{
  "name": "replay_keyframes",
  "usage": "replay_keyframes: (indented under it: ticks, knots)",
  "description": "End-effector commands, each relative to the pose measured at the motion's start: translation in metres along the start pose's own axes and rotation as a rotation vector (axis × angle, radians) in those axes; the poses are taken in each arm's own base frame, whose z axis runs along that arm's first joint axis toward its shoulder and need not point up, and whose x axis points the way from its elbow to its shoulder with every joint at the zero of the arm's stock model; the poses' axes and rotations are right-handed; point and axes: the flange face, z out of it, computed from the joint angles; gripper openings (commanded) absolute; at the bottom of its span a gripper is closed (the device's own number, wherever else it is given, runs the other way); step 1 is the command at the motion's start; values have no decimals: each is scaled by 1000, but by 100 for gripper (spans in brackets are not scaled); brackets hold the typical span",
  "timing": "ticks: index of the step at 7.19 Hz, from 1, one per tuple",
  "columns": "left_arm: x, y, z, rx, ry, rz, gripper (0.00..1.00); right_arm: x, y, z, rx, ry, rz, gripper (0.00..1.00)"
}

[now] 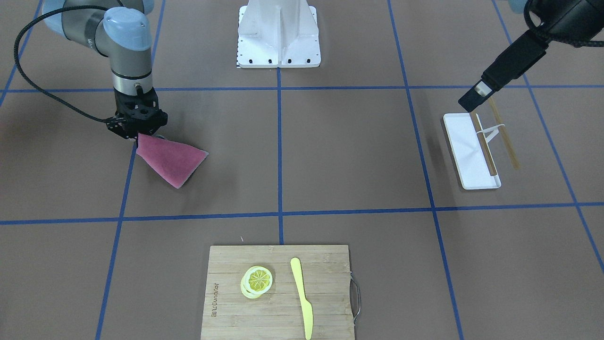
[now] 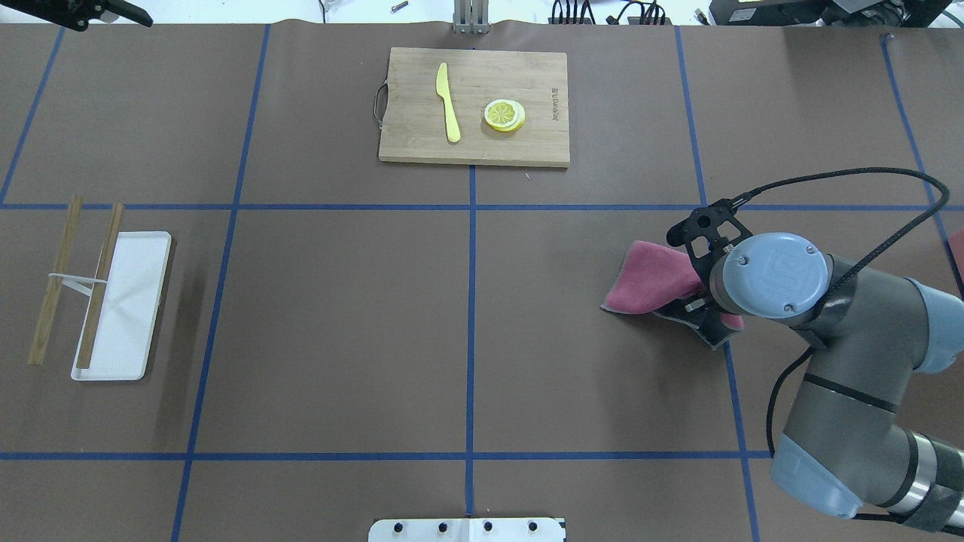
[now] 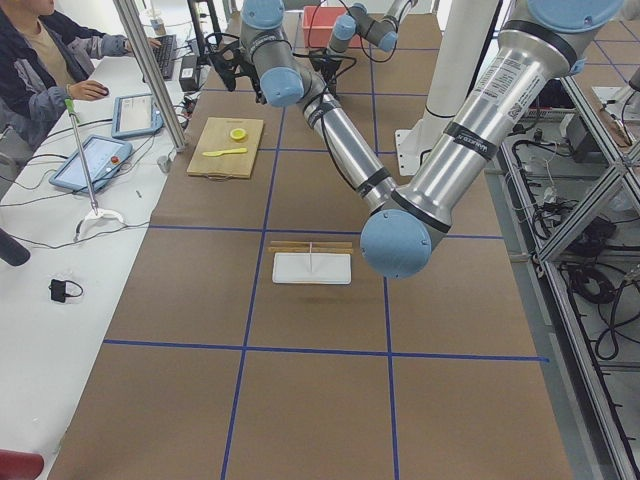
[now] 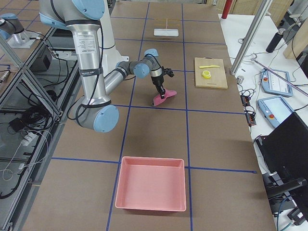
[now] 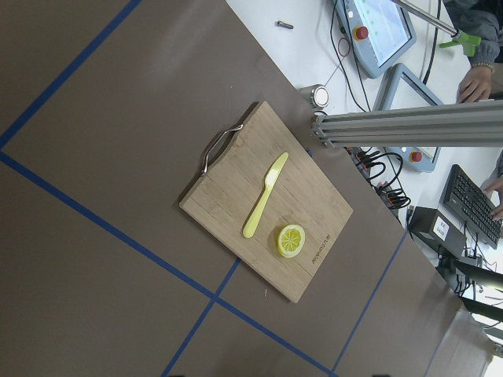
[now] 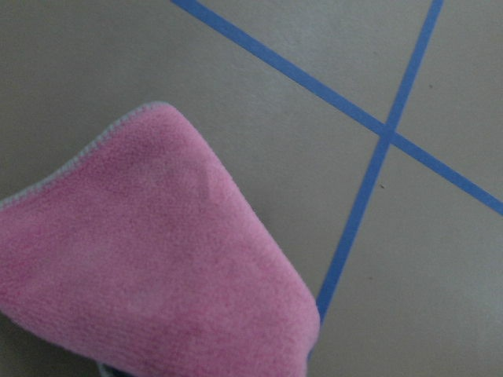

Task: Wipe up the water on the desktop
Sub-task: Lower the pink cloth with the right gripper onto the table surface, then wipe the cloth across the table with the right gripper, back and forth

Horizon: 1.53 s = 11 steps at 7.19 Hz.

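The right gripper (image 1: 137,135) is pinching the pink cloth (image 1: 172,160), which is draping toward 4 o'clock; it probably needs pressing flatter onto the counter (image 1: 354,156).

A pink fleecy cloth (image 6: 157,267) with a pale stitched edge fills the lower left, above the flat matte brown counter (image 6: 259,118). Two thin blue tape lines (image 6: 385,135) cross at right.

The right arm (image 2: 851,354) is made of fat grey tubes with light blue round caps. The top cap (image 2: 776,272) has tiny screws. A black cable (image 2: 836,175) loops beside it. Its claw (image 1: 139,134) is black. The base (image 1: 279,42) is white.
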Motion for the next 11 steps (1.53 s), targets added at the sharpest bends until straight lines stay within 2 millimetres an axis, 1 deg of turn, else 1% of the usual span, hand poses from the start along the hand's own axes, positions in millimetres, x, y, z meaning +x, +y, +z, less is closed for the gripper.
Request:
replay_keyframes:
  ticks: [1, 2, 3, 4, 5, 6, 7, 8, 9, 10, 11]
  knots:
    - [0, 0, 0, -1, 0, 1, 84, 57, 19, 18, -44, 70, -17, 0]
    - [-1, -2, 3, -1, -5, -4, 84, 59, 13, 14, -35, 67, -32, 0]
    - [-1, -4, 5, -2, -9, -5, 84, 46, 3, 8, -25, 43, -30, 0]
    - [-1, -3, 5, -2, -8, -5, 84, 18, -12, 4, -18, 8, -12, 0]
    - [-1, -5, 5, 0, -9, -5, 84, -24, -29, 3, -13, -26, -2, 0]
    - [-1, -5, 5, 0, -9, -5, 84, -73, -39, -7, -36, -40, 8, 0]
    - [-1, -6, 7, -1, -12, -5, 84, -109, -47, -27, -48, -55, 27, 0]
    - [-1, -6, 7, -1, -12, -2, 84, -139, -43, -32, -53, -76, 61, 0]
    - [0, -6, 6, 0, -10, -1, 84, -162, -50, -39, -50, -95, 74, 0]
    - [-1, -6, 7, -1, -11, -1, 84, -177, -59, -52, -37, -118, 85, 0]
    - [-1, -6, 7, -1, -12, -2, 84, -192, -74, -65, -24, -139, 101, 0]
